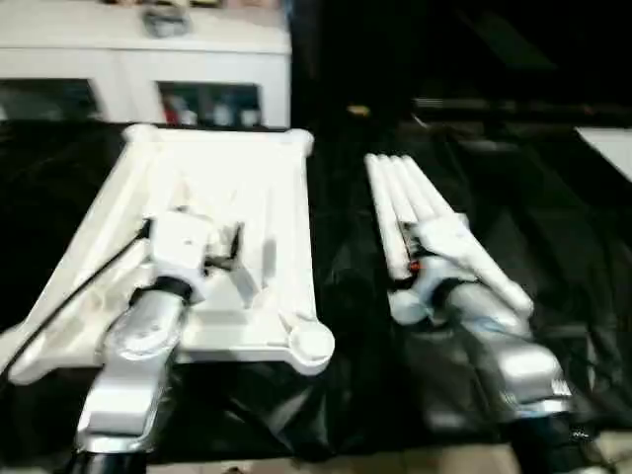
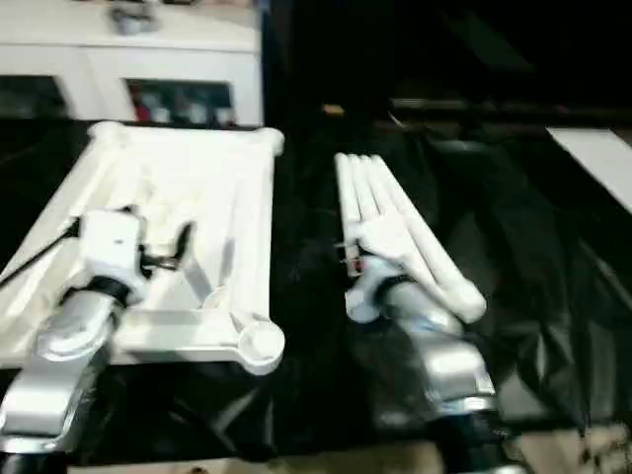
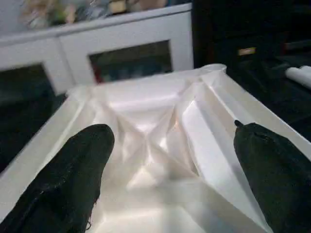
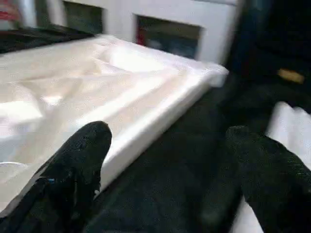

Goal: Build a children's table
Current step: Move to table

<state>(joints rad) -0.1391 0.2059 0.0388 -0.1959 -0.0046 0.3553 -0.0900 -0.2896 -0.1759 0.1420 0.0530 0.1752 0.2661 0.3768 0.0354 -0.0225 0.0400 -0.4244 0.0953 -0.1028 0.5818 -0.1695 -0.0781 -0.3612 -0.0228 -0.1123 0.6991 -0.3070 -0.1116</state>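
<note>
In the left eye view, one white tabletop [image 1: 212, 247] is seen lying underside up on the black-draped table [image 1: 553, 247], on the robot's left. Four white legs [image 1: 415, 212] are laid side by side to its right, apart from it. The left arm is held over the tabletop's ribs, the right arm over the near ends of the legs. A white cabinet [image 1: 148, 59] is seen behind.

In the right eye view the same layout is shown; a round corner socket [image 2: 259, 343] at the near right corner is seen empty, and no leg is fitted anywhere.

In the left wrist view, the left gripper [image 3: 175, 160] is seen with its black fingers spread wide, nothing held, the crossing ribs below them.

In the right wrist view, the right gripper [image 4: 167, 160] is likewise spread and empty, black cloth between its fingers, the tabletop's edge to one side and a leg's end to the other.

The step is judged to be the reach for a first leg. Next, the right fingers would need to be lowered around one leg and closed.
</note>
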